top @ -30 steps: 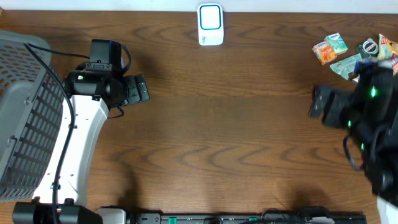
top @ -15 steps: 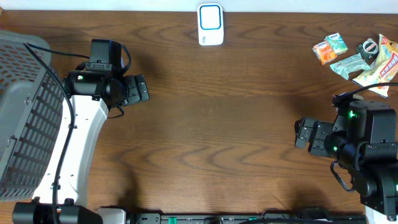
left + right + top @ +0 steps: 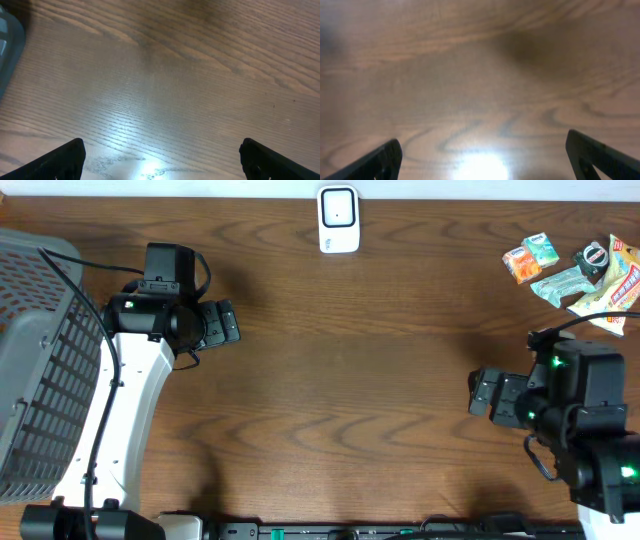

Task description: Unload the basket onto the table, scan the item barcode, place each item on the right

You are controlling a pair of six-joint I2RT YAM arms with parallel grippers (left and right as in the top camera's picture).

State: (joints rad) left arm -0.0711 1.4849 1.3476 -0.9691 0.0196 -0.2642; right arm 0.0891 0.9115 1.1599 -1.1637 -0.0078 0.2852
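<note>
Table (image 3: 360,380), centre: bare wood, open passage from near edge to far edge.
Left edge: plastic basket (image 3: 40,360) fills it; left gripper (image 3: 232,323) juts out just beside it.
Far edge, middle: white scanner (image 3: 339,220) stands alone, free wood either side.
Far right corner: snack packets (image 3: 575,270) crowded together, some overlapping.
Right gripper (image 3: 478,392) near right edge, apart from them.
Both grippers' jaws spread wide, wood below.

White left arm (image 3: 132,385) — black left gripper (image 3: 234,323), green light.
</note>
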